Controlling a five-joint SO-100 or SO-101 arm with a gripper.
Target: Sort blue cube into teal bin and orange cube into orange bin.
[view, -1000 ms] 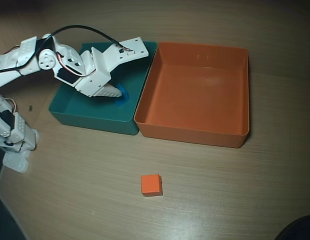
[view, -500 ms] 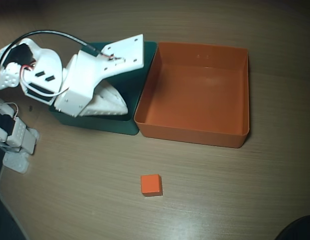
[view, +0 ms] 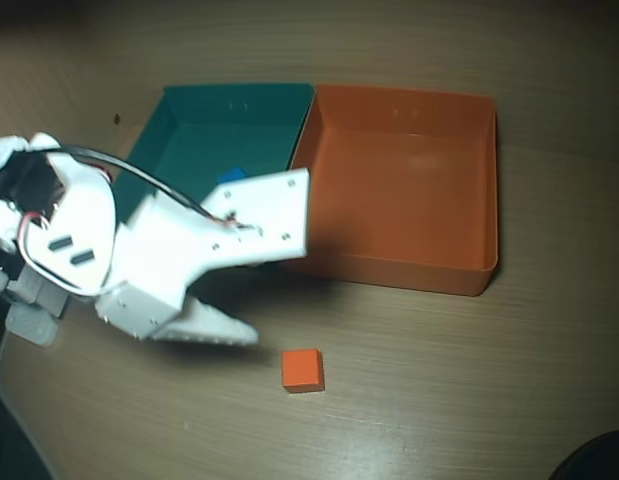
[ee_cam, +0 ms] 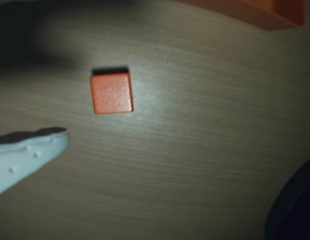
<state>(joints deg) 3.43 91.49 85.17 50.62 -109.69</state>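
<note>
You are looking down at the arm [view: 139, 260] reaching out over the wooden table [view: 439, 400], its white body covering the near wall of the teal bin [view: 204, 125] and a little of the orange bin [view: 394, 180] beside it; the two bins are sitting side by side with their walls touching. The blue cube [view: 230, 177] is lying inside the teal bin, only a small bright corner of it peeking out past the arm's upper edge. The orange cube [view: 302, 369] is sitting alone on the bare table, in front of the bins and apart from both, just to the right of the gripper [view: 224, 330] in the overhead view. Nothing is sitting between the fingers, and the tip is hanging close to the cube without touching it. In the wrist view you are seeing the orange cube [ee_cam: 111, 93] flat on the wood with one pale finger [ee_cam: 24, 155] poking in from the left edge below it, a clear gap between them, and a corner of the orange bin [ee_cam: 265, 12] at the top right. With only one finger showing there, you cannot tell how wide the pincer is standing.
</note>
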